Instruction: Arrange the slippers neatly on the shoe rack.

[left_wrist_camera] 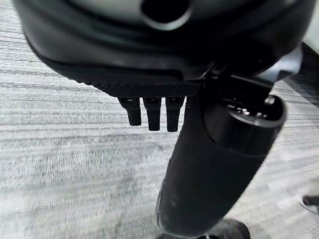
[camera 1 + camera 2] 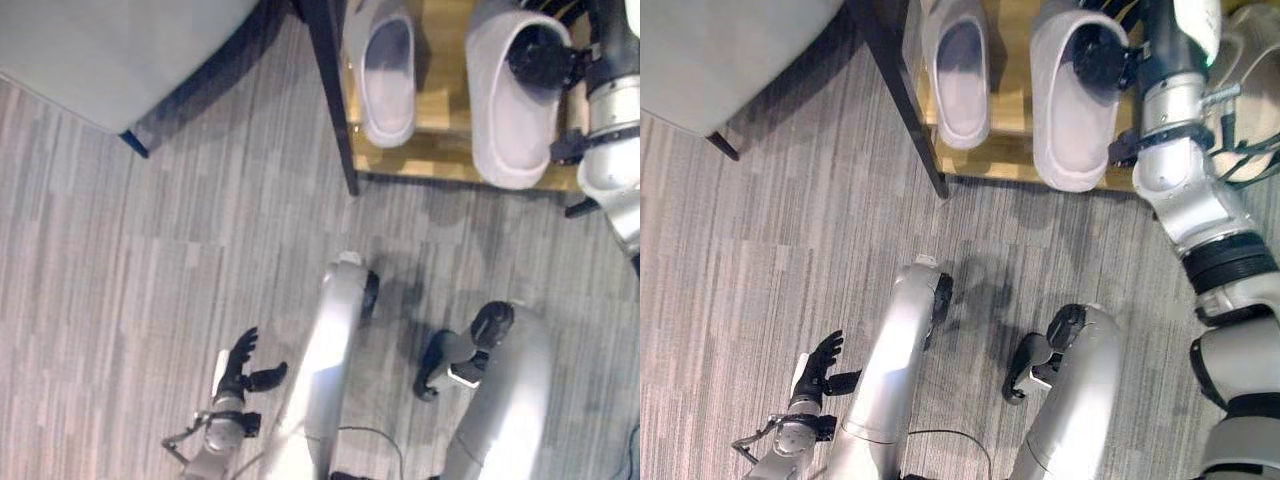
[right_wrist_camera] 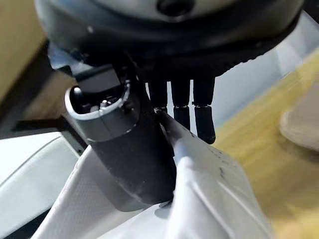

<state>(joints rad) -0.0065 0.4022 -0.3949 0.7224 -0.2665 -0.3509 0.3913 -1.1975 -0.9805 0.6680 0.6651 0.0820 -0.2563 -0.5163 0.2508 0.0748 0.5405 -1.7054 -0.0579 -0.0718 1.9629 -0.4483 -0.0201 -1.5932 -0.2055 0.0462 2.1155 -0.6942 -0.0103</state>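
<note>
At the upper right of the frame, 2 pale slippers are side by side, the left one on the wooden shoe rack (image 2: 440, 150), the right one held above it. The right hand (image 2: 540, 55) pinches the right slipper (image 2: 510, 110) at its strap edge, thumb inside and fingers (image 3: 204, 119) outside. The left slipper (image 2: 385, 75) lies apart from it, near the rack's dark post. At the lower left, the left hand (image 2: 240, 365) hangs over the grey floor (image 2: 120, 250), fingers relaxed and empty.

No legible text, labels, numbers or signs anywhere. Plain, unmarked surfaces on both pale slippers (image 2: 388, 75), on the wooden shoe rack (image 2: 440, 150) and on the grey floor (image 2: 150, 260). No readable print on either hand.
</note>
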